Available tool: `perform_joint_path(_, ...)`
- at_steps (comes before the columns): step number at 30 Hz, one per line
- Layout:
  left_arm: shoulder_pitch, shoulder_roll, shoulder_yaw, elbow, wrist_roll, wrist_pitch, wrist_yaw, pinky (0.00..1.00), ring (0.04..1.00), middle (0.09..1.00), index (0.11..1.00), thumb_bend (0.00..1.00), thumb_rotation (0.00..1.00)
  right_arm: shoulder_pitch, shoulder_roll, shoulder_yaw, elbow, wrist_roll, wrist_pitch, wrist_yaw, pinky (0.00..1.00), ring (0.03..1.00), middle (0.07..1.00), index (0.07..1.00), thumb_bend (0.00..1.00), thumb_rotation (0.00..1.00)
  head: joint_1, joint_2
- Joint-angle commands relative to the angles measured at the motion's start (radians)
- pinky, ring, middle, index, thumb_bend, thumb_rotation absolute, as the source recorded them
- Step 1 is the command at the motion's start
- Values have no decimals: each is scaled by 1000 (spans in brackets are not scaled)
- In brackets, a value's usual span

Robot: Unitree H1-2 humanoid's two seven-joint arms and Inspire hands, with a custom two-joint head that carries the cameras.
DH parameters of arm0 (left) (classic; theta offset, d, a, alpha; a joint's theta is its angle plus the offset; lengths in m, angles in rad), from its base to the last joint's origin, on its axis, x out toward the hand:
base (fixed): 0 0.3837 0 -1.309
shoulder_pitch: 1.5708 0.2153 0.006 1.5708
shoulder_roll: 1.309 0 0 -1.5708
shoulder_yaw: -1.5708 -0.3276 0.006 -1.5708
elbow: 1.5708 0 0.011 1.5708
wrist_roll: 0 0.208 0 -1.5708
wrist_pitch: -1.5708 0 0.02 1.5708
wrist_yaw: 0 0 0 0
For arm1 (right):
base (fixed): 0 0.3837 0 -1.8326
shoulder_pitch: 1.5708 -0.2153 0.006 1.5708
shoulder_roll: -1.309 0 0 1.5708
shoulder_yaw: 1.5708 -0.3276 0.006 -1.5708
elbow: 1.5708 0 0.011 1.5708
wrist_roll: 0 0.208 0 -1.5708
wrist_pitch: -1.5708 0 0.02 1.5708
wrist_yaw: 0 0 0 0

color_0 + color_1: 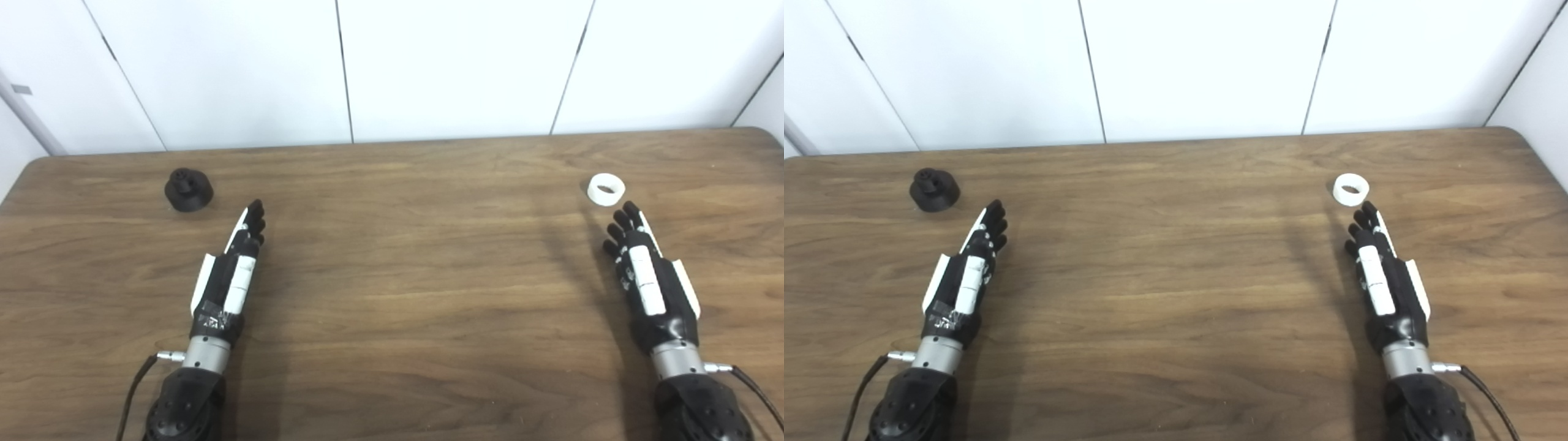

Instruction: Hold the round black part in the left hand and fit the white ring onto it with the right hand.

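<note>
A wooden table point(392, 294) with brown grain filled the view, backed by white wall panels point(453, 67).

One round black part point(188, 190) sat on the far left of the table. It was matte black and squat, wider at the base, with a smaller raised hub on top that showed small holes. One white ring point(606, 188) lay flat on the far right of the table, a short, thick-walled band with an open centre.

Two robot hands, black with white panels, reached in from the bottom edge. The left hand point(229, 275) was held out straight with its fingers extended and close together, holding nothing; its fingertips point(256, 211) pointed toward the far edge, near the black part but to the right of it and not touching it. The right hand point(649, 282) was likewise extended and empty, its fingers slightly spread, with the fingertips point(631, 211) just short of the white ring and apart from it.

The two parts lay well apart, at opposite sides of the table.
</note>
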Motion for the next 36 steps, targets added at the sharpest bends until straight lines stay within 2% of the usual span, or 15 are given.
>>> perform_joint_path(1,-6,4,3,29,-6,-43,5,994,1000,1000,1000,735,929,-18,-8,-2,-16,-3,-43,0,971,961,978,982,434,860,1,0)
perform_joint_path(8,-8,5,2,31,-5,-46,4,993,1000,1000,1000,730,931,-17,-5,-4,-12,-3,-50,-4,953,960,970,978,426,843,0,4)
perform_joint_path(22,-11,7,2,38,-3,-47,4,995,1000,1000,1000,748,930,-19,-2,-4,-3,5,-55,-1,954,954,969,971,477,826,2,-2)
perform_joint_path(24,-12,13,0,41,12,-60,6,990,1000,1000,1000,745,930,-19,-2,-1,-5,-1,-52,-4,956,955,970,972,478,830,4,-3)
perform_joint_path(26,-12,22,-4,40,71,-85,32,959,998,1000,1000,734,928,-17,-1,0,-10,-8,-47,-7,951,951,966,970,480,839,4,-3)
perform_joint_path(28,-11,30,-5,33,157,-108,75,893,968,987,992,729,861,-17,-1,1,-8,-7,-51,-6,949,954,968,973,466,837,18,-12)
perform_joint_path(30,-13,32,1,24,222,-117,117,867,942,969,975,711,805,-18,1,0,-7,-1,-49,-6,946,955,969,975,462,835,26,-17)
perform_joint_path(32,-17,31,11,18,266,-128,157,869,906,928,932,762,609,-20,3,-3,-5,6,-47,-7,947,958,968,975,443,822,33,-21)
perform_joint_path(36,-44,59,29,46,371,-210,249,825,869,890,895,756,417,-20,-1,0,-2,9,-52,0,961,972,975,981,427,817,30,-27)
